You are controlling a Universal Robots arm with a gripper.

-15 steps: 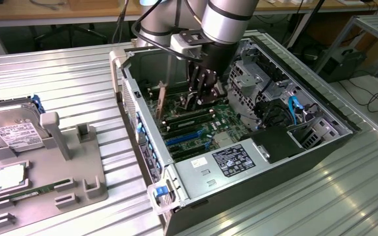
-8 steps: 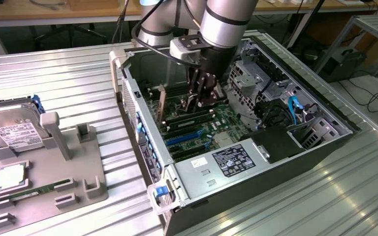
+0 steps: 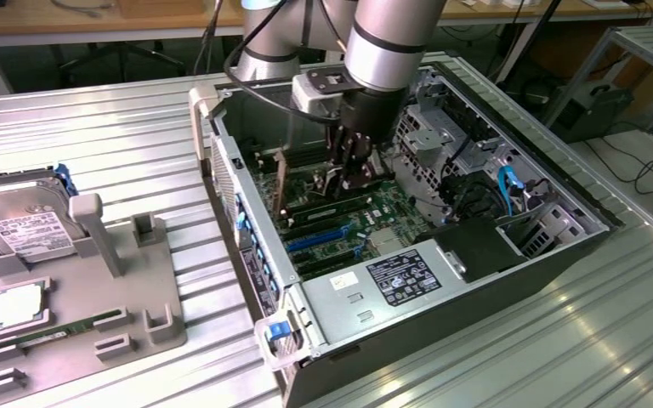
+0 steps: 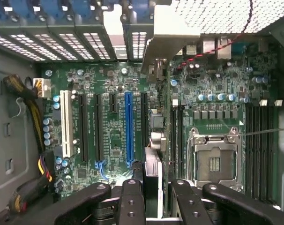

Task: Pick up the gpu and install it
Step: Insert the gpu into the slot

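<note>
Inside the open computer case (image 3: 576, 200), my gripper (image 3: 349, 177) reaches down over the green motherboard (image 3: 400, 212). It is shut on the gpu (image 3: 320, 208), a thin dark card standing on edge. In the wrist view the gpu (image 4: 153, 161) appears edge-on between the black fingers (image 4: 130, 197), running beside the blue slot (image 4: 128, 126). Its pale metal bracket (image 4: 169, 40) stands a little short of the row of rear slot covers (image 4: 93, 40). Whether the card's edge sits in a slot is hidden.
A grey fixture (image 3: 133, 297) at the exterior view's left holds a silver hard drive (image 3: 31, 228) and a green memory stick (image 3: 71, 330). Inside the case are the power supply (image 3: 400, 276), drive cage (image 3: 434, 140), blue cables (image 3: 508, 187) and empty CPU socket (image 4: 214, 161).
</note>
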